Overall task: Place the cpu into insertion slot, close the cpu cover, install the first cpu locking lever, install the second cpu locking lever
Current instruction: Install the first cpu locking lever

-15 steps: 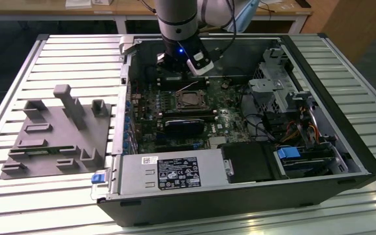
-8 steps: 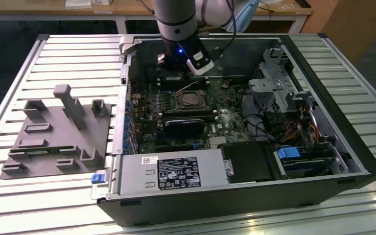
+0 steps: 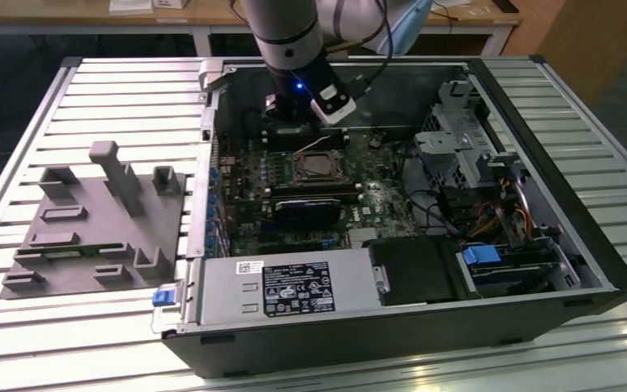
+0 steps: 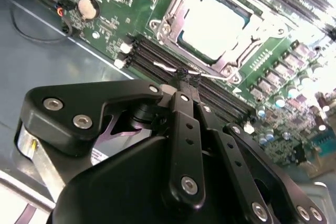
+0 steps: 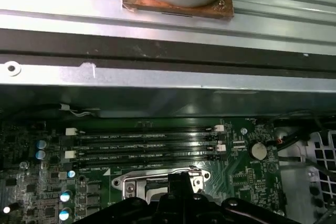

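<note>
The cpu [image 4: 212, 22] lies flat in the insertion slot [image 3: 316, 167], its silver top showing through the window of the cpu cover [image 4: 172, 13], which is folded down over it. A thin wire locking lever [image 4: 219, 75] runs along the socket's side next to the memory slots. My gripper [image 4: 187, 80] is shut, and its black fingertips meet right at this lever, touching it. In the exterior view the gripper [image 3: 298, 137] hangs just behind the socket, inside the open computer case. The first wrist view shows the gripper [image 5: 180, 183] over the cover's silvery edge [image 5: 131, 184].
Black memory slots [image 4: 157, 56] lie beside the socket, with a coin battery [image 4: 88, 7] further off. The case's back wall [image 5: 157, 80] is close behind. A dark block with a blue edge [image 3: 304, 208], the power supply [image 3: 291, 286] and drive cage [image 3: 466, 147] surround the board. A grey fixture [image 3: 95, 220] stands outside.
</note>
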`<action>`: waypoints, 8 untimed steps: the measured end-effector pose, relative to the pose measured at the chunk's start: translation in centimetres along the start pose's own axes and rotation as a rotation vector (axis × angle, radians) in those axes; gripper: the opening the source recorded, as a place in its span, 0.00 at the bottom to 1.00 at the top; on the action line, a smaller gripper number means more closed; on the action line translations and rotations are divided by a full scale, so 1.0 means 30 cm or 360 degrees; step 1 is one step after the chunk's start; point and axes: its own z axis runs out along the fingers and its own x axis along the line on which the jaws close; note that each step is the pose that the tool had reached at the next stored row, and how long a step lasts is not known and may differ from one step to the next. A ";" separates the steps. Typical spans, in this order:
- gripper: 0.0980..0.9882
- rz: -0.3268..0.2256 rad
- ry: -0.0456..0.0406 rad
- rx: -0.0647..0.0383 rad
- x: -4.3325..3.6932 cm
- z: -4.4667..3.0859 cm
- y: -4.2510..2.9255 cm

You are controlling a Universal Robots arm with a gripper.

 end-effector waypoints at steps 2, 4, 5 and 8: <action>0.00 -0.0005 -0.0007 0.0015 0.002 0.006 0.000; 0.00 -0.0010 -0.0007 0.0035 0.003 0.012 0.000; 0.00 -0.0013 -0.0007 0.0046 0.004 0.014 0.001; 0.00 -0.0019 -0.0004 0.0078 0.006 0.023 0.004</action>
